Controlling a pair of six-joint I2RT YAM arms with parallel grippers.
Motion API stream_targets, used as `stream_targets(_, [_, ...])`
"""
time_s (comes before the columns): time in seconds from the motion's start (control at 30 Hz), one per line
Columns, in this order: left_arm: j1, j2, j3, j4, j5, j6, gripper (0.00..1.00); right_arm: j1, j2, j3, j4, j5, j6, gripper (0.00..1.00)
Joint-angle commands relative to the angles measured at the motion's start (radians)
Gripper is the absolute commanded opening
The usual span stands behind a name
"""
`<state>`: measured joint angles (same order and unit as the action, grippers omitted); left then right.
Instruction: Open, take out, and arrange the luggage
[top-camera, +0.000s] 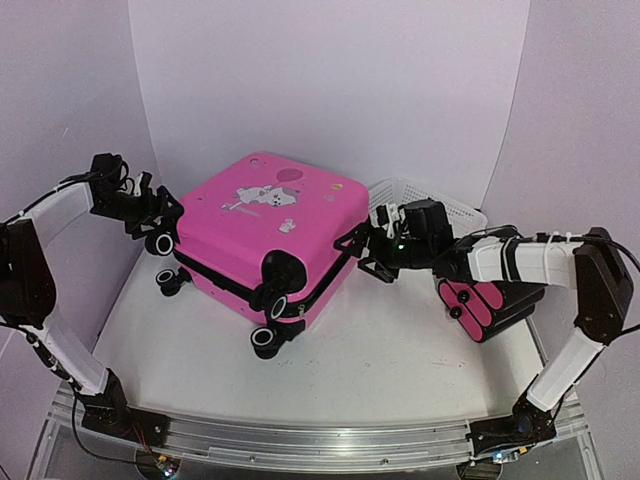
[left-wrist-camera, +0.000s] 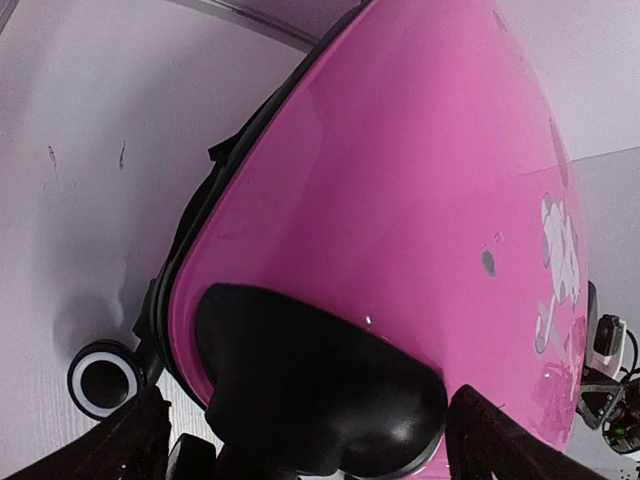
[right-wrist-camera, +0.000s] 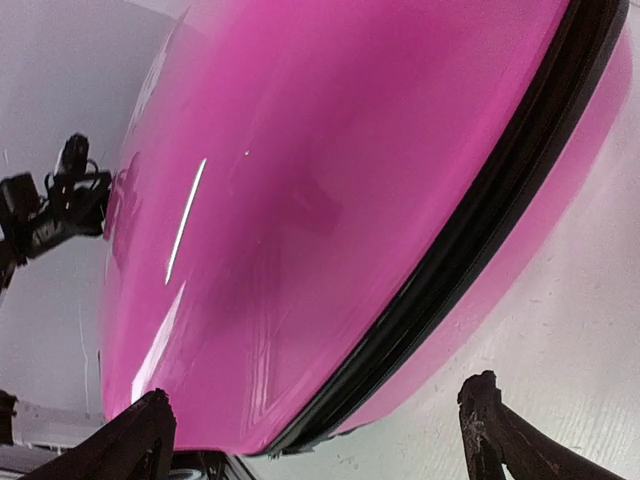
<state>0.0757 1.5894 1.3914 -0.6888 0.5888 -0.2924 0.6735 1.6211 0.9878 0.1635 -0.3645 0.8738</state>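
Observation:
The luggage (top-camera: 270, 225), a bright-pink hard-shell suitcase with a cartoon print, lies flat and closed in the middle of the table, its black wheels (top-camera: 268, 340) facing front-left. My left gripper (top-camera: 152, 208) is open at its left corner. In the left wrist view its fingers (left-wrist-camera: 130, 440) straddle the black wheel housing (left-wrist-camera: 310, 385) without gripping it. My right gripper (top-camera: 374, 246) is open at the suitcase's right side. In the right wrist view the pink shell (right-wrist-camera: 300, 200) and black zip trim (right-wrist-camera: 480, 230) lie just ahead of the spread fingertips (right-wrist-camera: 500, 425).
A white mesh basket (top-camera: 452, 208) stands at the back right behind the right arm. A small black-and-pink suitcase (top-camera: 490, 305) lies under the right forearm. White walls enclose the back and sides. One of the luggage's wheels sits beside the left fingers.

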Motion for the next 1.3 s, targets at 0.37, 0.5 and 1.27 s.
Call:
stream_targets(0.37, [-0.253,-0.362,-0.359,0.021,0.018,-0.081,0.52,-0.078,0.388,0.622,-0.252,-0.298,-0.215,0.88])
stream_targets(0.5, [-0.255,-0.483,-0.42,0.014,-0.016,-0.106,0.58,-0.08,0.314,0.595,-0.357,-0.234,-0.351,0.91])
stream_targets(1.27, [-0.255,-0.499,-0.422,-0.042,0.002,-0.103,0.6,-0.122,0.072,-0.134,0.252,-0.261,-0.718,0.68])
